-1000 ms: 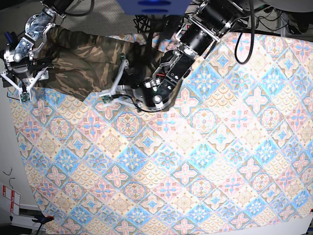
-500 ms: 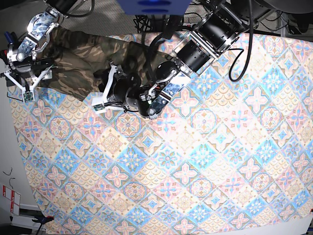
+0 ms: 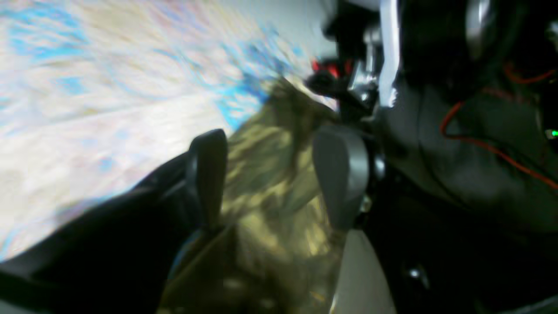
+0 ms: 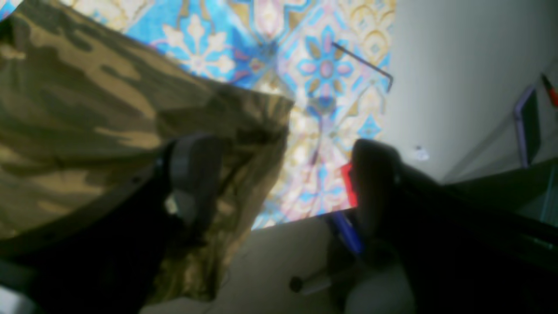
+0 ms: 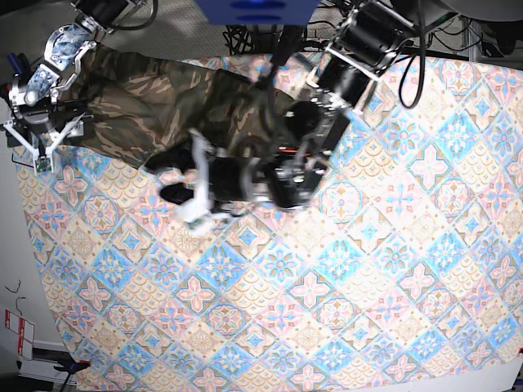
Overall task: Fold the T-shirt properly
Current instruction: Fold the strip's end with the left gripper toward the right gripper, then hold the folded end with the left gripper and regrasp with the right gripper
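The camouflage T-shirt (image 5: 155, 98) lies bunched at the far left corner of the table. My left gripper (image 5: 186, 193) is blurred with motion at the shirt's near edge, over the tablecloth (image 5: 368, 269). In the left wrist view the left gripper (image 3: 274, 139) is open, its dark fingers (image 3: 209, 174) apart with T-shirt (image 3: 279, 244) cloth showing beyond the gap. My right gripper (image 5: 42, 143) hangs at the shirt's left end by the table edge. In the right wrist view the right gripper (image 4: 285, 152) is open, one finger over the T-shirt (image 4: 78, 96) corner, with nothing between the fingers.
The pastel tile-patterned tablecloth (image 4: 322, 69) covers the table. Its left edge (image 5: 24, 245) drops to grey floor beside my right gripper. Black cables (image 5: 245, 37) and the arm bases crowd the far edge. A blue-and-red object (image 4: 346, 218) sits at the table edge under the right gripper.
My left gripper has opened and swung forward and left, off the shirt's near edge. The right arm has hardly moved.
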